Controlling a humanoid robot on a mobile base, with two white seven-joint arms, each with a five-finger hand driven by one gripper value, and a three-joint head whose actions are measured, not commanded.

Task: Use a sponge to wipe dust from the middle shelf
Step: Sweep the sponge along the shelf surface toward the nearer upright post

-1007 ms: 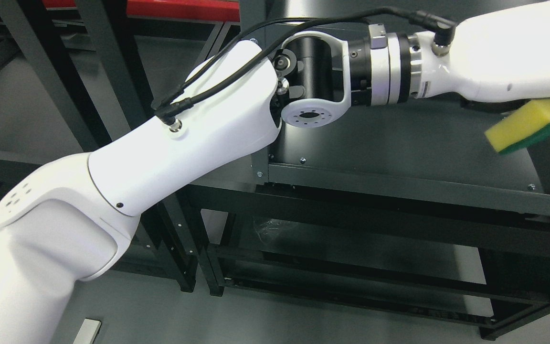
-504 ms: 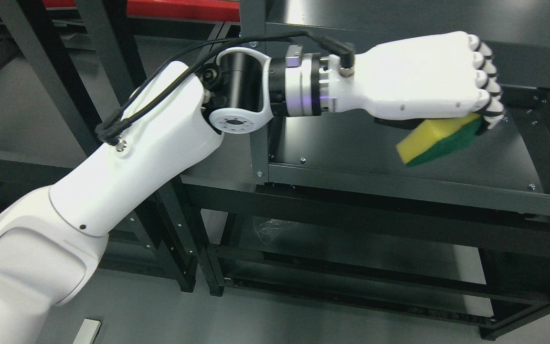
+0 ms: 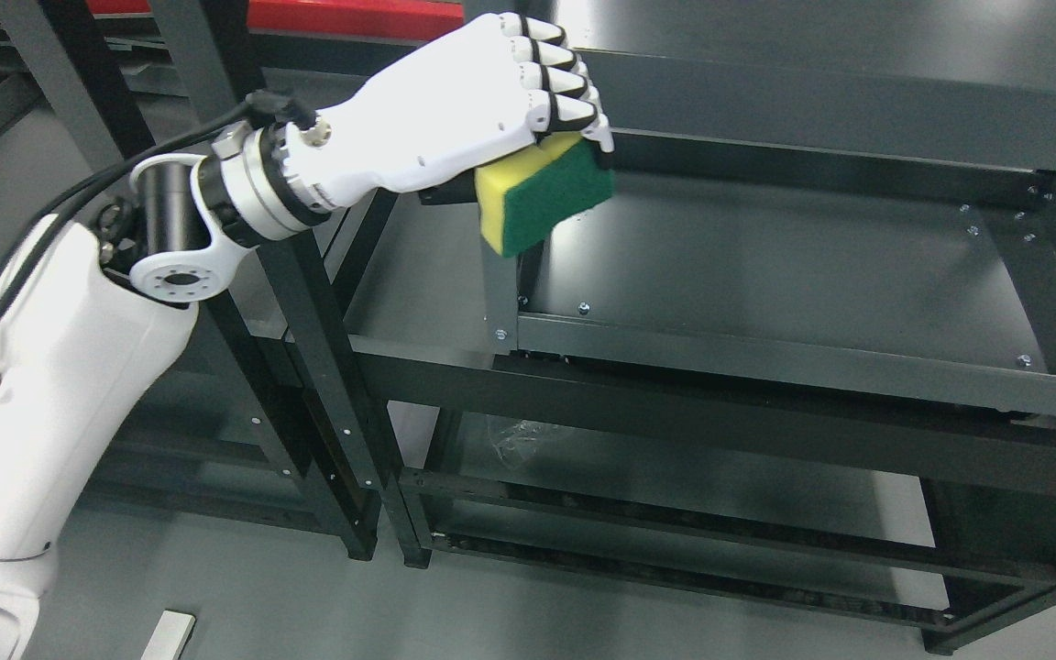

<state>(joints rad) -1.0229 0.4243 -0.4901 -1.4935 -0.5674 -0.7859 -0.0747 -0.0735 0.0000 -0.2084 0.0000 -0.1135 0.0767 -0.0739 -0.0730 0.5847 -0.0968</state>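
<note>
From the lower left the white arm reaches up to the left hand (image 3: 455, 119), which has its fingers (image 3: 565, 108) curled around the yellow and green sponge (image 3: 542, 197), holding it above the left end of the dark middle shelf (image 3: 794, 266), green side facing the camera.

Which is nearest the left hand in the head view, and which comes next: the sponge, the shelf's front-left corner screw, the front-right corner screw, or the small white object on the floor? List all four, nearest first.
1. Sponge, gripped in the left hand.
2. Front-left corner screw, just below the sponge.
3. Front-right corner screw, far right.
4. Small white object, bottom left on the floor.
</note>
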